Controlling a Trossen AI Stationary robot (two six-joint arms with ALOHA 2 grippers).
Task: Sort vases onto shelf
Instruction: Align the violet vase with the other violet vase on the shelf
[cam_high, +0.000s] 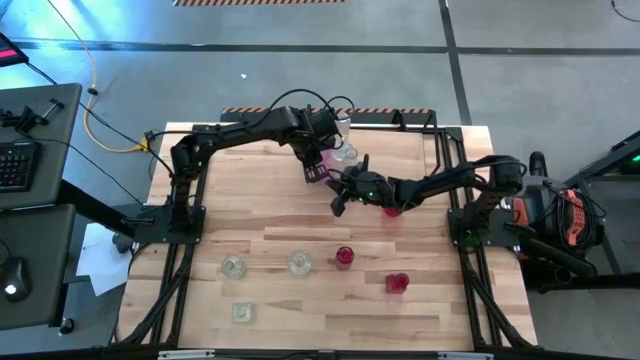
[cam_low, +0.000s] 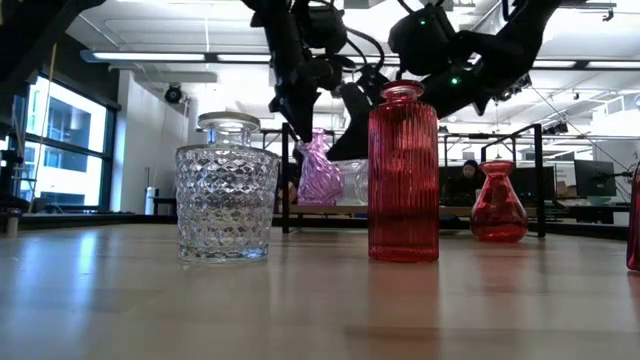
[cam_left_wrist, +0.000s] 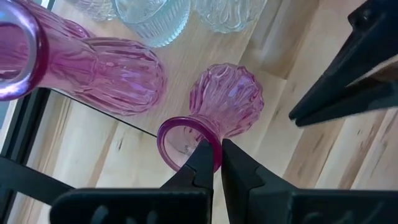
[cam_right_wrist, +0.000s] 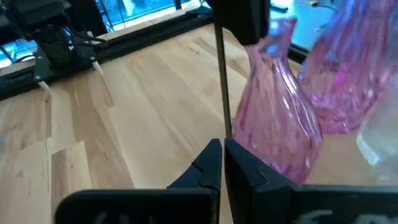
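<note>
**Thin glass rims, a narrow grip**

High view: both arms meet at the far middle of the light wooden table (cam_high: 300, 300). The left gripper (cam_high: 316, 172) sits by the far edge where clear glass shows; the right gripper (cam_high: 338, 205) lies just beside it. Near the front stand three clear glass pieces (cam_high: 233, 266), a red ribbed bottle vase (cam_high: 345, 256) and a squat red glass vase (cam_high: 397, 282), untouched.

Low view: a clear diamond-cut glass jar (cam_low: 227, 190) and the tall red bottle stand upright in front; a pale pink twisted vase (cam_low: 320, 170) sits behind, under the arms.

Left wrist view: the left gripper (cam_left_wrist: 217, 163) is pinched shut on the lip of a pale pink ribbed glass vase (cam_left_wrist: 227, 99), over the shelf's light board (cam_left_wrist: 205, 50).

Right wrist view: the right gripper (cam_right_wrist: 222, 163) is closed on nothing, beside a pink swirled vase (cam_right_wrist: 280, 112).

These pieces look rigid, slick and breakable; a rim pinch probably lets the body swing, so the neck seems safer.
</note>
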